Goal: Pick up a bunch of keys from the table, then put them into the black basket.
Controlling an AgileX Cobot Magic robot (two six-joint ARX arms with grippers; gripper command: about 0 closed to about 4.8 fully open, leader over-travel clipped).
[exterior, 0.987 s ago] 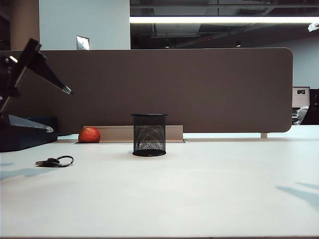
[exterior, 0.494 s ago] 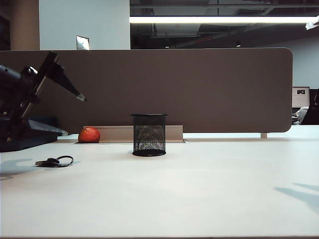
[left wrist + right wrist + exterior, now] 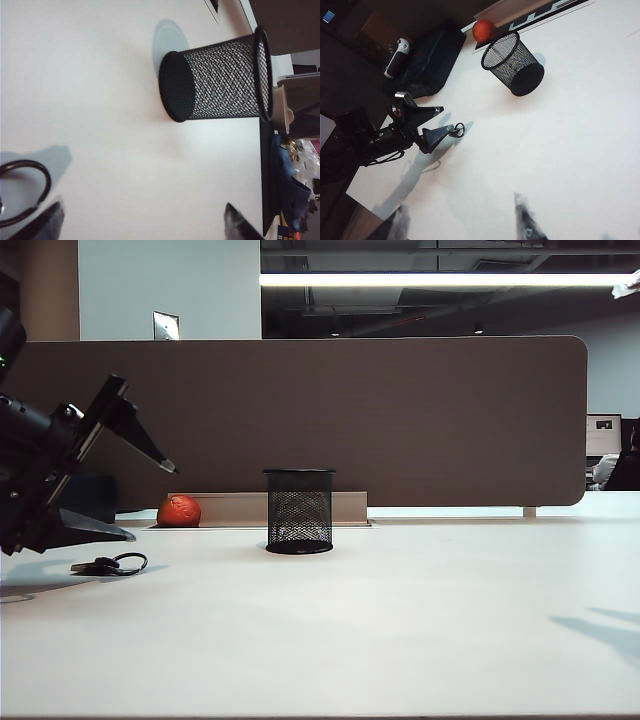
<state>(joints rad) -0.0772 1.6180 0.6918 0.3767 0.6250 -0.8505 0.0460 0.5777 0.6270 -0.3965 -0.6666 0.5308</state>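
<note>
left gripper [image 3: 150, 502] fingers wide apart just above the bunch of keys [image 3: 110, 565], black basket [image 3: 299, 511] past its fingertips, right gripper [image 3: 462, 222] fingers apart too, holding nothing

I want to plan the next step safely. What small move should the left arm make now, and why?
Probably lower the left gripper a little further until its open jaws straddle the bunch of keys, then close. The keys lie flat on the table, just beneath the gripper, not yet gripped. The black basket stands further right. The right gripper waits open, away from them.
</note>
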